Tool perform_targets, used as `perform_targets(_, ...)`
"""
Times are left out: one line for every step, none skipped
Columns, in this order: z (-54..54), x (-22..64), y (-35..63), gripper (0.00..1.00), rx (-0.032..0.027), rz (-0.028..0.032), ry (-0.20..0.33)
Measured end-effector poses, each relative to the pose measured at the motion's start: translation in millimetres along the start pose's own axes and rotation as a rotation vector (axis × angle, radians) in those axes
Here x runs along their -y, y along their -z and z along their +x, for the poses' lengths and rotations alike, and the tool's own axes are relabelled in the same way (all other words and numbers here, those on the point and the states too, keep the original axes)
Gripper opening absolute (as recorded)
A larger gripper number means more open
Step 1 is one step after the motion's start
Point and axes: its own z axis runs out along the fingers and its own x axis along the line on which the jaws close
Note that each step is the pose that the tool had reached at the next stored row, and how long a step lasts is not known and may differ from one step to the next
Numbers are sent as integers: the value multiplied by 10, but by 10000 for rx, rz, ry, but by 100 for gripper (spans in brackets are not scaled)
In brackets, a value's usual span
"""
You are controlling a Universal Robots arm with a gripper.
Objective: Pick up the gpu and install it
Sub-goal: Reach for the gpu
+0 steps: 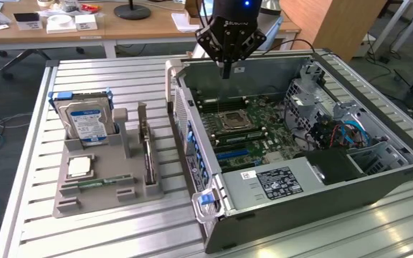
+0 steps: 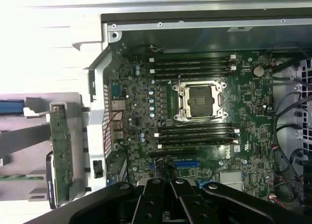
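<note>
Above open case (image 1: pixel 314 201): pincer (image 1: pixel 226 73) pressed together, empty | gpu (image 1: pixel 148 156) well apart, in rack (image 1: pixel 95 196)

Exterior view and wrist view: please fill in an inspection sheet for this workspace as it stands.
Surface: ribbed silvery metal table, carrying a grey plastic holder tray and an open grey computer case.
Job's things: thin dark flat gpu card stands on edge in the tray, not picked up; green motherboard lies exposed in the case.
Clutter: silver hard drive with blue-white label and narrow green memory stick, both in the tray.
Grippers: black claw shut, empty, hovering above the case's motherboard.
Cables: blue wires inside the case.
Surroundings: wooden desk with small boxes behind the table.
</note>
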Motion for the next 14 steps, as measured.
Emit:
perform_targets(12,1,0,11,0,1,0)
perform_targets(25,2,0,11,0,0,0)
perform_targets(40,3,0,11,0,0,1)
perform_targets(53,4,0,11,0,0,2)
perform_targets(65,5,0,11,0,1,1)
perform_targets(76,6,0,11,0,0,1)
perform_targets(88,7,0,11,0,0,1)
perform_targets(101,8,0,11,0,0,2)
perform_targets(113,9,0,11,0,0,1)
perform_targets(125,10,0,11,0,0,0)
perform_targets(136,10,0,11,0,0,0)
perform_targets(148,11,0,11,0,-1,0)
perform_targets(159,12,0,11,0,0,0)
perform_targets(175,13,1,11,0,0,1)
